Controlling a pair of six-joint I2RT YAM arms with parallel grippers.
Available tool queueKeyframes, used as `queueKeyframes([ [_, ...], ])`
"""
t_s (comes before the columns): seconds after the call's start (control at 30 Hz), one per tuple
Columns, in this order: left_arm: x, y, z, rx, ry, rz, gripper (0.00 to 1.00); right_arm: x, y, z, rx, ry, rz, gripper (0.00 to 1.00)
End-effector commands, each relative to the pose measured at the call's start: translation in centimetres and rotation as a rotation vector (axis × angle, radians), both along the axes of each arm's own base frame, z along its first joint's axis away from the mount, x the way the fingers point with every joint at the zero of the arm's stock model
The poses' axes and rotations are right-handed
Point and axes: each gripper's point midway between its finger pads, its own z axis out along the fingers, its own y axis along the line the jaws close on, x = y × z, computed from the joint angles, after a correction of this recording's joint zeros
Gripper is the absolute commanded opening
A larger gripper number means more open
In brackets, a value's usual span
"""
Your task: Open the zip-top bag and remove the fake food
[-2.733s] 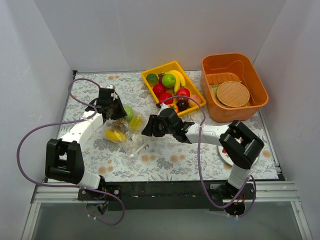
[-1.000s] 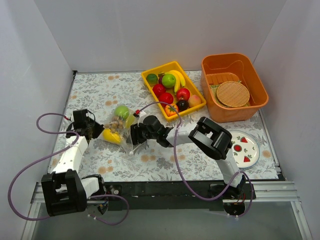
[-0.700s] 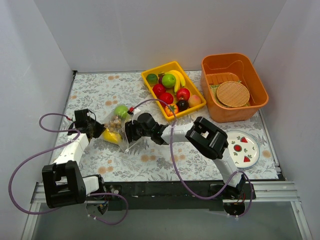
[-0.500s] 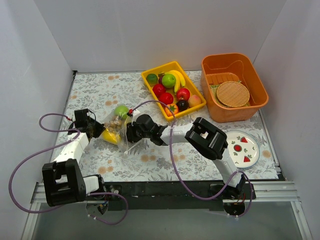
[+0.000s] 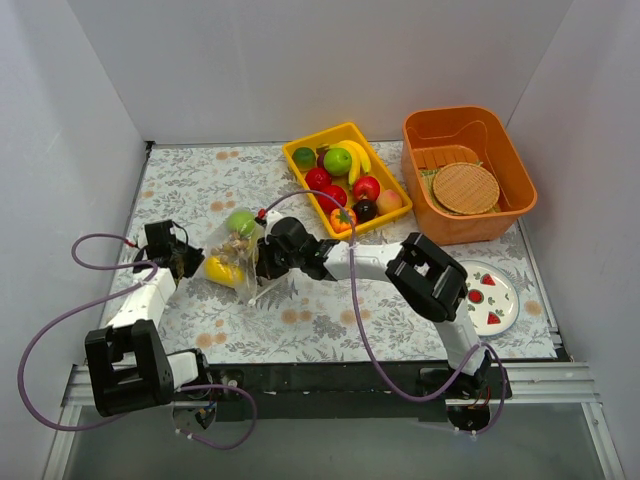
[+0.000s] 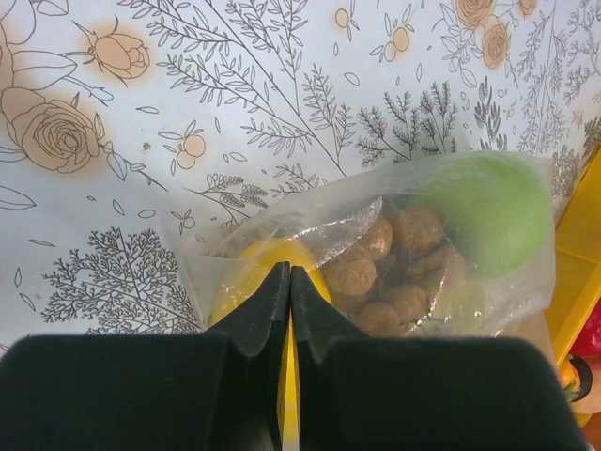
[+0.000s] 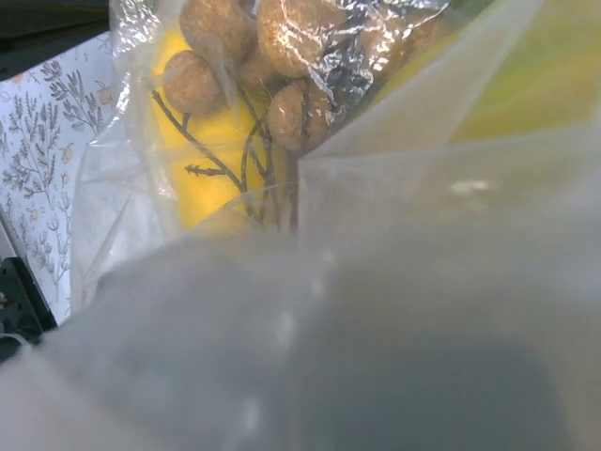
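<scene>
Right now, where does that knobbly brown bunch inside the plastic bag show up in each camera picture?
Top external: brownish twiggy bunch left of centre, inside the zip-top bag.
Left wrist: bunch right of centre, left of the light green apple.
Right wrist: bunch along the top, very close.
Shared landmark: the yellow lemon-like piece beside it, seen in all three.

In your right wrist view, the zip-top bag (image 7: 376,282) lies as a blurred film across the lower half of the lens, so the fingers of the right gripper (image 5: 262,262) are lost behind it. From above, the wrist covers them too, and you cannot tell how the jaws stand. In your left wrist view, the left gripper (image 6: 289,282), pinched tight on the bag's near edge, hides the lower part of the yellow lemon piece (image 6: 249,272). The yellow tray (image 6: 577,272) is cut off at the right edge.
</scene>
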Motion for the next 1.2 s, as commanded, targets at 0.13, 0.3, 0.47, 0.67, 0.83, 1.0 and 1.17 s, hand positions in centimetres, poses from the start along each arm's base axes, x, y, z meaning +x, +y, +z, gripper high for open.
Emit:
queueKeyframes([
  [0.13,0.2,0.8,-1.9,0.011,0.029,0.024,0.0,0.5,-1.1,6.2,-0.023,-0.026,-0.013,0.01],
  [0.3,0.3,1.2,-2.4,0.024,0.043,0.037,0.0,-0.1,-2.5,7.2,-0.037,0.0,-0.005,0.01],
  [0.47,0.3,1.4,-2.7,0.029,0.045,0.047,0.0,-0.4,-3.3,8.1,-0.049,0.011,0.002,0.01],
  [0.67,0.3,1.4,-2.9,0.03,0.047,0.05,0.0,-1.3,-4.6,7.9,-0.131,0.016,0.057,0.01],
  [0.83,0.5,1.5,-2.6,0.029,0.041,0.055,0.0,-1.6,-5.3,9.4,-0.112,-0.088,0.129,0.01],
  [1.0,0.6,1.5,-2.7,0.029,0.042,0.055,0.0,-2.3,-5.1,10.9,-0.072,-0.157,0.224,0.01],
  [1.17,0.7,1.7,-2.7,0.04,0.048,0.057,0.0,-2.1,-5.6,10.8,-0.131,-0.164,0.237,0.01],
])
